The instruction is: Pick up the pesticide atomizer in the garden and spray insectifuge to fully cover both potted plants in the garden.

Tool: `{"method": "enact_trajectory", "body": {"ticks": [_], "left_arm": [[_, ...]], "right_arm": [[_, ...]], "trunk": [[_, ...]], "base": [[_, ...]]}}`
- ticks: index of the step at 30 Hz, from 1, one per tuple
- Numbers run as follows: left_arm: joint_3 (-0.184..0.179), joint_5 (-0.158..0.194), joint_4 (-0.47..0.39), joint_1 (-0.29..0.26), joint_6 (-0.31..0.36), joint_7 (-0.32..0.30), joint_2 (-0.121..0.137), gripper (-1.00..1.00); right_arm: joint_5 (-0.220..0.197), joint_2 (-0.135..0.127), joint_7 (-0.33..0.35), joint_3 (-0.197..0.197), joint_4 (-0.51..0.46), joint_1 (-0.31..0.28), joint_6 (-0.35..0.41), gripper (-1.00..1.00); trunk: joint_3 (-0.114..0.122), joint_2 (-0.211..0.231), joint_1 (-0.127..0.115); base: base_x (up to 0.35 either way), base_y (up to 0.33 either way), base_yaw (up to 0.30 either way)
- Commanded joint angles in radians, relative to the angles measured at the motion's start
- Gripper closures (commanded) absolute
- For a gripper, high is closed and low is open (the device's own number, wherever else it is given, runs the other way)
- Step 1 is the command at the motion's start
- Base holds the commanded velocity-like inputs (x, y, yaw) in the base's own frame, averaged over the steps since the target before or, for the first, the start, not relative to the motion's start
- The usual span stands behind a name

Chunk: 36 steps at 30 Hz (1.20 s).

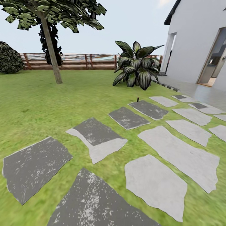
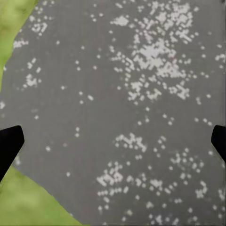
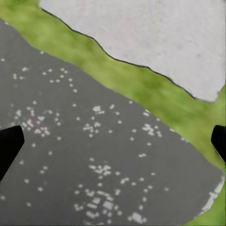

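Note:
I am in the garden, on a green lawn crossed by grey stepping stones. A tiny dark upright object stands in the grass beside a far stone; it is too small to tell whether it is the pesticide atomizer. The large striped-leaf plant ahead is likely one of the potted plants. My left gripper hangs open over a dark speckled stone, its dark fingertips far apart and empty. My right gripper is also open and empty, above a dark stone with a grass strip and a pale stone beyond.
A brown slatted fence closes the far side of the lawn. A leaning tree stands at the back left, with a dark bush beside it. A large striped-leaf plant grows near the white house at the right.

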Motion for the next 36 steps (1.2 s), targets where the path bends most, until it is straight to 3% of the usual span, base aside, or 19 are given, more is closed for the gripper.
{"method": "enact_trajectory", "body": {"ticks": [1, 36], "left_arm": [[-0.001, 0.000, 0.001, -0.001, -0.003, 0.000, 0.000, -1.00], [0.000, -0.001, 0.001, -0.001, -0.003, 0.000, 0.000, -1.00]], "right_arm": [[0.000, 0.000, 0.000, 0.000, 0.000, 0.000, -0.003, -1.00], [0.000, 0.000, -0.002, 0.000, 0.001, 0.000, -0.003, -1.00]], "trunk": [[-0.001, 0.000, 0.000], [-0.001, 0.000, 0.000]], "base": [[0.340, 0.000, 0.000], [0.339, 0.000, 0.000]]}}
